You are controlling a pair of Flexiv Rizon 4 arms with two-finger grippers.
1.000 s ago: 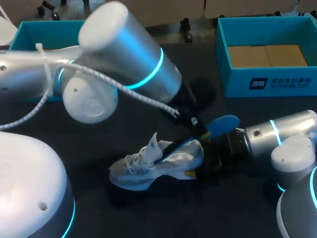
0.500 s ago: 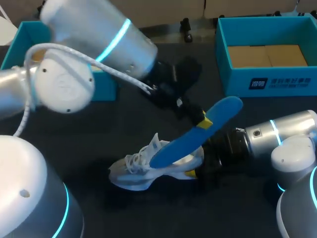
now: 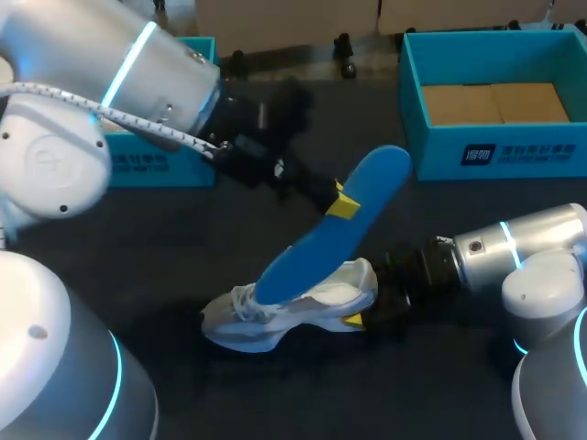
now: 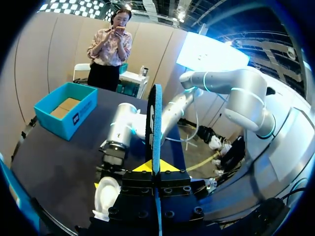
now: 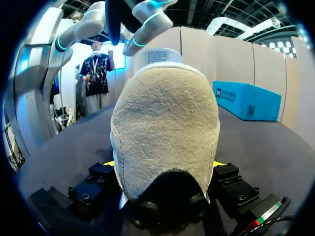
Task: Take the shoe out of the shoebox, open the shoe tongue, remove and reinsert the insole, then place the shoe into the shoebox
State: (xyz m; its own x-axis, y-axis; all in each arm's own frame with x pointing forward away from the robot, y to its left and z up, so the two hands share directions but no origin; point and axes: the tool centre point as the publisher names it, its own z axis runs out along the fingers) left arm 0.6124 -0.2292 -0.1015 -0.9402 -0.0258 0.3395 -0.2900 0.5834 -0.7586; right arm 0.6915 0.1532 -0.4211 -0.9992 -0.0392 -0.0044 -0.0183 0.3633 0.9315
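- The left pincer [image 3: 341,203] is closed narrow on a blue insole [image 3: 321,240], with 1 yellow-tipped finger on each flat face, partway along its length.
- From that grip the insole slants down toward the white shoe [image 3: 293,307]. Its lower end lies across the shoe's lacing and opening in the head view and hides them. Whether it touches the shoe cannot be told.
- In the left wrist view the insole [image 4: 156,123] stands edge-on between the fingers of the left pincer [image 4: 156,167] and splits the scene ahead in 2.
- The shoe [image 4: 106,194] lies below and to one side of the pincer there.
- The right pincer [image 3: 362,316] clamps the shoe's heel from 2 sides, low on the dark table [image 3: 440,385].
- In the right wrist view the suede heel [image 5: 165,132] fills the space between the fingers of the right pincer [image 5: 165,163] and blocks most of what lies ahead.
- The teal shoebox [image 3: 514,151] stands open beyond the right pincer, well apart from the shoe, with brown cardboard [image 3: 491,103] lining its floor.
- A 2nd teal box [image 3: 138,165] sits behind the left pincer, partly covered by the left arm [image 3: 119,82].
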